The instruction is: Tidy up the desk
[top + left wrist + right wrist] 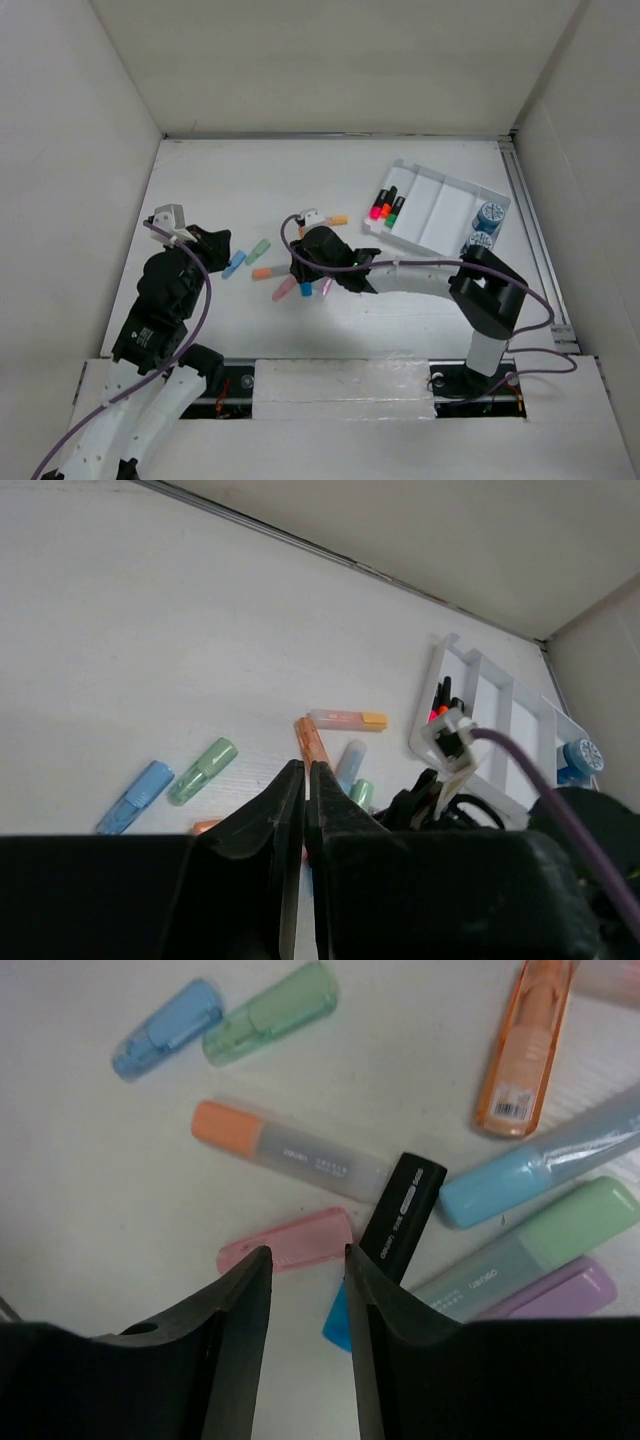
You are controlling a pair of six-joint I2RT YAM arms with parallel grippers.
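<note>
Overhead view looks down on the desk; both close wrist views share the scattered highlighters

The desk is a flat, matte white tabletop, lying level.

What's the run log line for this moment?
left claw: shut, empty | right claw: open, tips by pink highlighter | tray: three markers | desk: highlighters scattered

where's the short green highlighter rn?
Top view, left-centre of the desk: the short green highlighter lies beside the short blue one, just right of the left end effector.
</note>
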